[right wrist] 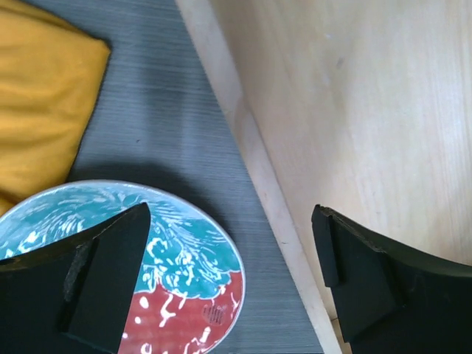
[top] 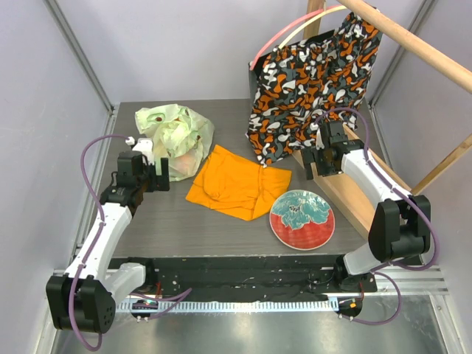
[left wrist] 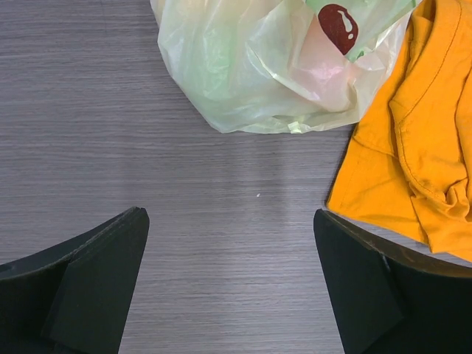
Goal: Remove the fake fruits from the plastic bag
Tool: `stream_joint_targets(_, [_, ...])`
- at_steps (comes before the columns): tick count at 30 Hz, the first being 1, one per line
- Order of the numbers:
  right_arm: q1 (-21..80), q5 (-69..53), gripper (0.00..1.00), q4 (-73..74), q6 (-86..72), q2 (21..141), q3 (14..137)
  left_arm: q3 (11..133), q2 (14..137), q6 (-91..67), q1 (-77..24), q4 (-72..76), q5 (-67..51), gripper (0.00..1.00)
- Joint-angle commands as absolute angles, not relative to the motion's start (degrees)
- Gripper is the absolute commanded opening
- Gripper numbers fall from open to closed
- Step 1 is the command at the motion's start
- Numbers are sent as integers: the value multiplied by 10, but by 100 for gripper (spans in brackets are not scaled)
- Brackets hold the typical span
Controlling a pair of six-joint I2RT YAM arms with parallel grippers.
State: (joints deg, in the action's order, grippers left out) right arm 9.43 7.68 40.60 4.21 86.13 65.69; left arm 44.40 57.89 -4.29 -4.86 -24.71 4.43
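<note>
The pale-green plastic bag (top: 175, 136) lies crumpled at the back left of the table, with dim shapes of fake fruits inside; the fruits cannot be told apart. In the left wrist view the bag (left wrist: 273, 66) fills the top, with a red mark on it. My left gripper (top: 156, 175) is open and empty, just in front of the bag; in its wrist view the gripper (left wrist: 230, 284) hangs over bare table. My right gripper (top: 318, 164) is open and empty by the wooden frame; in its wrist view the gripper (right wrist: 230, 276) hangs over the plate's edge.
An orange cloth (top: 237, 184) lies mid-table, right of the bag (left wrist: 413, 147). A red and teal floral plate (top: 302, 219) sits front right (right wrist: 184, 295). An orange-black patterned fabric bag (top: 310, 81) hangs at the back right. A wooden frame (top: 354, 199) runs along the right side (right wrist: 354, 110).
</note>
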Motion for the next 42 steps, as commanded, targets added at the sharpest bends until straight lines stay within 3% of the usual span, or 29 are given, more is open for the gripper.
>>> stream_joint_targets(1, [98, -28, 100, 432, 72, 857, 694, 482, 577, -38, -48, -258, 37, 100])
stream_joint_targets(5, [97, -215, 100, 531, 204, 868, 718, 553, 598, -29, -48, -290, 34, 100])
stream_joint_targets(12, [98, -304, 100, 547, 216, 889, 716, 686, 718, -40, -10, -352, -22, 100])
stream_joint_targets(19, [105, -301, 100, 542, 214, 875, 756, 715, 832, -197, 75, -316, -50, 91])
stream_joint_targets(22, [105, -295, 100, 544, 214, 855, 751, 702, 860, -243, 120, -274, -150, 80])
stream_joint_targets(26, [107, -305, 100, 552, 224, 839, 740, 712, 857, -172, 110, -243, -279, 82])
stream_joint_targets(31, [163, -280, 96, 562, 279, 852, 755, 709, 846, -84, 101, -333, -284, 82])
stream_joint_targets(36, [263, -217, 94, 562, 325, 911, 810, 650, 754, -57, 101, -309, -309, 83])
stream_joint_targets(41, [330, -173, 82, 540, 345, 985, 873, 669, 711, -89, 99, -250, -335, 88])
stream_joint_targets(42, [339, -163, 74, 529, 344, 1026, 885, 678, 710, -97, 99, -250, -335, 88])
